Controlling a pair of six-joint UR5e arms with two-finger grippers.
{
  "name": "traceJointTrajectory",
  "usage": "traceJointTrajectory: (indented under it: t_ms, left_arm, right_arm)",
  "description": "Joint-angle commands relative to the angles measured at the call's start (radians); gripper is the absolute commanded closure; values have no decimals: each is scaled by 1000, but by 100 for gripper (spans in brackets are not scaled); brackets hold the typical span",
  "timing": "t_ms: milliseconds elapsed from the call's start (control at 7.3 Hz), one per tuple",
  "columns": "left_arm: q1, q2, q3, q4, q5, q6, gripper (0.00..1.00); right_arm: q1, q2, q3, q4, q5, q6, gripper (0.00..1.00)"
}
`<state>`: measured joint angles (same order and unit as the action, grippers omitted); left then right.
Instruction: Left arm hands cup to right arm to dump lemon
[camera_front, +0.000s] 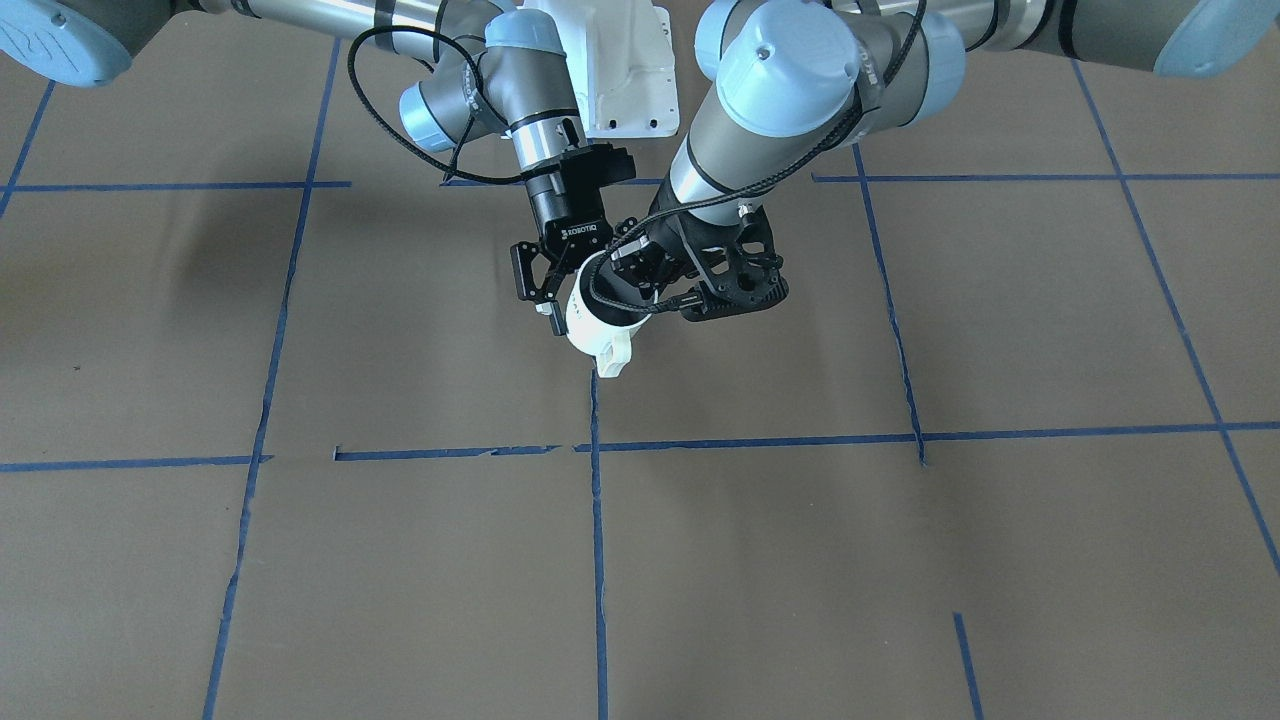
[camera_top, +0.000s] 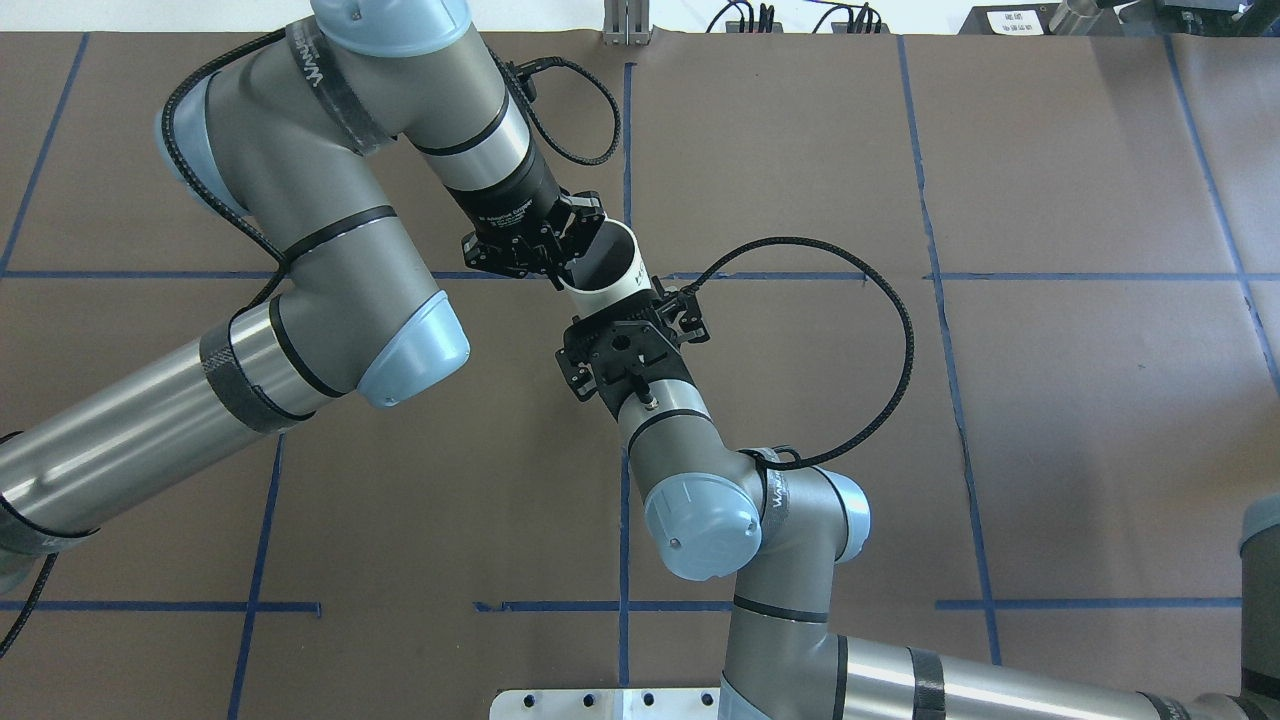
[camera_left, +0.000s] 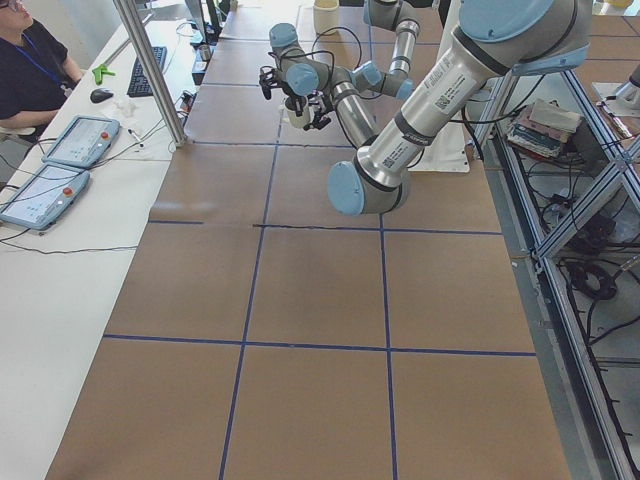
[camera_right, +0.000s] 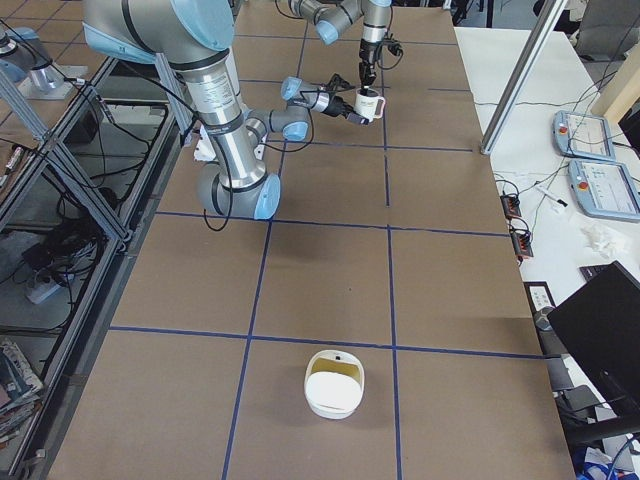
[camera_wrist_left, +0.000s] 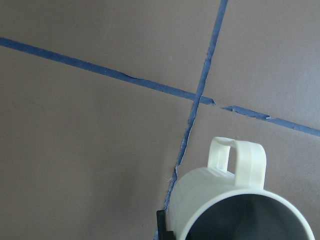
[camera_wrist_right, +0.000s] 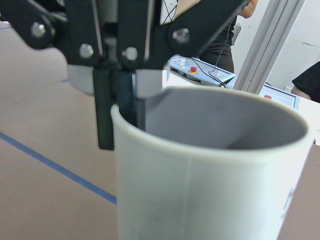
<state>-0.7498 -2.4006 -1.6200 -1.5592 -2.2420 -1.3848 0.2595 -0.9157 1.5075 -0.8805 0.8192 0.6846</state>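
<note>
Over the middle of the brown table (camera_front: 900, 560) we've got both arms meeting. The left arm (camera_front: 790, 110) angles down from above, and the right arm (camera_front: 530, 90) reaches in level from the robot's side. The left gripper (camera_wrist_right: 120, 116) is pinching the rim, one finger inside and one outside. The right gripper (camera_top: 625, 305) straddles the body, but we can't tell if it's squeezing. The cup (camera_front: 595, 325) hangs clear of the table, long axis roughly vertical, mouth up, handle (camera_front: 615, 358) pointing away from the robot.

The cup (camera_top: 612, 268) hangs between both grippers over the table's (camera_top: 1000, 450) middle: left gripper (camera_top: 560, 262) atop its rim, right gripper (camera_top: 630, 308) on its robot-side. A container (camera_right: 330, 400) lies near the table's right end.
</note>
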Motion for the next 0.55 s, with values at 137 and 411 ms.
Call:
traceJointTrajectory:
  t_ms: [137,411]
  left_arm:
    - [-74,6,-29,10,-108,1,100]
    - [-133,36,-72,40,-133,10,100]
  right_arm:
    - [0,0,-1,0,0,1,0]
    - [1,0,-1,8,2,1,0]
